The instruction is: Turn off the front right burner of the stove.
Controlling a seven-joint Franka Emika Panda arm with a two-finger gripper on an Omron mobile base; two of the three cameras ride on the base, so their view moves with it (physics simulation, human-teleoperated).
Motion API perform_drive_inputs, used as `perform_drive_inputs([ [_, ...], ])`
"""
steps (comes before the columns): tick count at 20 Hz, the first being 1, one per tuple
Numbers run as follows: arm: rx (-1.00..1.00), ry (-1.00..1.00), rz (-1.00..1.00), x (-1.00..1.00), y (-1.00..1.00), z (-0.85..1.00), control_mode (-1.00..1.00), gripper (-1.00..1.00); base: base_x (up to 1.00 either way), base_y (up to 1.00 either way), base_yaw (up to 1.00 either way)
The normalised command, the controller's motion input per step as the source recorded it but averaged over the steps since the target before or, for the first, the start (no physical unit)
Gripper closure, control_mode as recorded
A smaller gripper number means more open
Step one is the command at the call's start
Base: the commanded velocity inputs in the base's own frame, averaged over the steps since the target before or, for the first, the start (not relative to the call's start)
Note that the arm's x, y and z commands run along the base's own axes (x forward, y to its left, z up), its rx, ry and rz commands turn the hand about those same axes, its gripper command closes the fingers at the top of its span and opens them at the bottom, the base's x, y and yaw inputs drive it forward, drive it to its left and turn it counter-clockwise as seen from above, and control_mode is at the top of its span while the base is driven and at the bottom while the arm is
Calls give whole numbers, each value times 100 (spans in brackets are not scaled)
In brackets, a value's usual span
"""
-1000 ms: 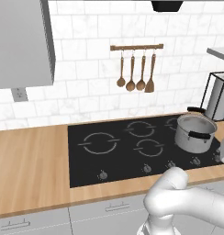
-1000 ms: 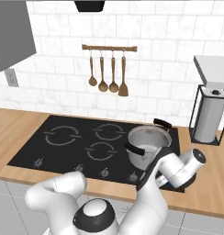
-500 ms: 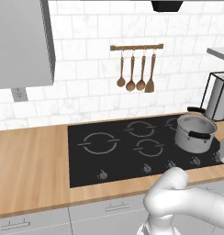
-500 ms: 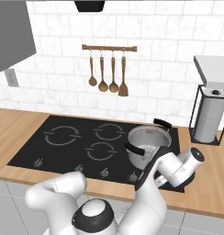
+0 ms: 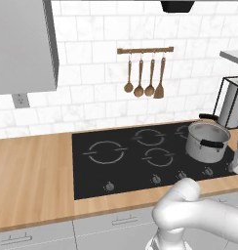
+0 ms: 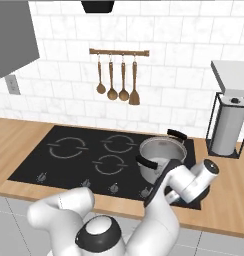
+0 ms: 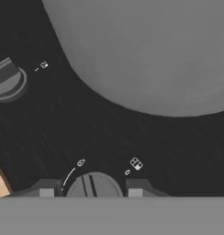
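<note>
Pincer (image 7: pixel 91 193) fingertips apparently flank stove (image 7: pixel 86 128) front-edge knob (image 7: pixel 92 185).

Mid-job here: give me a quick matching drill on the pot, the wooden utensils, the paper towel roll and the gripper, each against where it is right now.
Things:
1. pot
2. wooden utensils
3. paper towel roll
4. gripper

Places:
A. hanging on a wall rail
B. astride a knob at the stove's front edge
C. on the right side of the cooktop
D. on the counter right of the stove

Pairs: 1-C, 2-A, 3-D, 4-B
</note>
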Motion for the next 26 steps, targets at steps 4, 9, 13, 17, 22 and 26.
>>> perform_drive_inputs([
  [4, 5, 19, -17, -1, -15, 0, -100, 100, 0, 0, 0],
  [9, 10, 19, -24, -19, -29, 2, -100, 100, 0, 0, 0],
  [13, 11, 18, -35, -25, -36, 1, -100, 100, 0, 0, 0],
  [17, 11, 19, -43, -30, -42, 0, -100, 100, 0, 0, 0],
  [22, 13, 18, -49, -36, -51, 0, -100, 100, 0, 0, 0],
  [26, 18, 11, -60, -62, -68, 7, -100, 100, 0, 0, 0],
])
